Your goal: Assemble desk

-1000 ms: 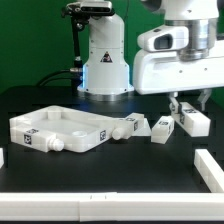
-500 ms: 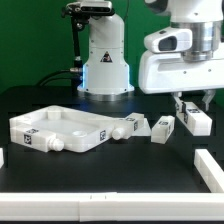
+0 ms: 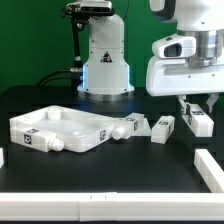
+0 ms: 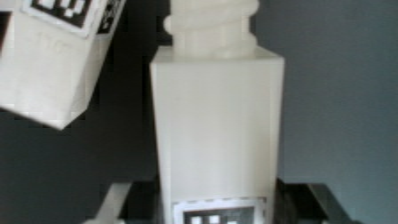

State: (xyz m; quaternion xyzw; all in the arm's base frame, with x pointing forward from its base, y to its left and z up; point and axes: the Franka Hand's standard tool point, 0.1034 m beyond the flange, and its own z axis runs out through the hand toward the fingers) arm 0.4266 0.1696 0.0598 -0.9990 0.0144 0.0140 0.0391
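Note:
The desk's white rimmed panel (image 3: 60,128) lies flat on the black table at the exterior view's left. One tagged leg (image 3: 128,127) lies against its right corner and another (image 3: 162,130) lies just right of that. My gripper (image 3: 198,108) hangs at the exterior view's right, shut on a third leg (image 3: 200,123) that lies low by the table. In the wrist view this white post (image 4: 217,120) runs lengthwise between my fingers, threaded end away from me and its tag by the gripper (image 4: 214,205). A neighbouring tagged leg (image 4: 54,60) lies beside it.
The white robot base (image 3: 105,60) with its blue light stands behind the panel. A long white bar (image 3: 60,208) runs along the table's front edge, and a shorter one (image 3: 210,165) sits at the front right, close under my gripper.
My arm and gripper have shifted toward the exterior view's right, and the leg between the fingers has slid a little that way with them. The panel and the other legs are still.

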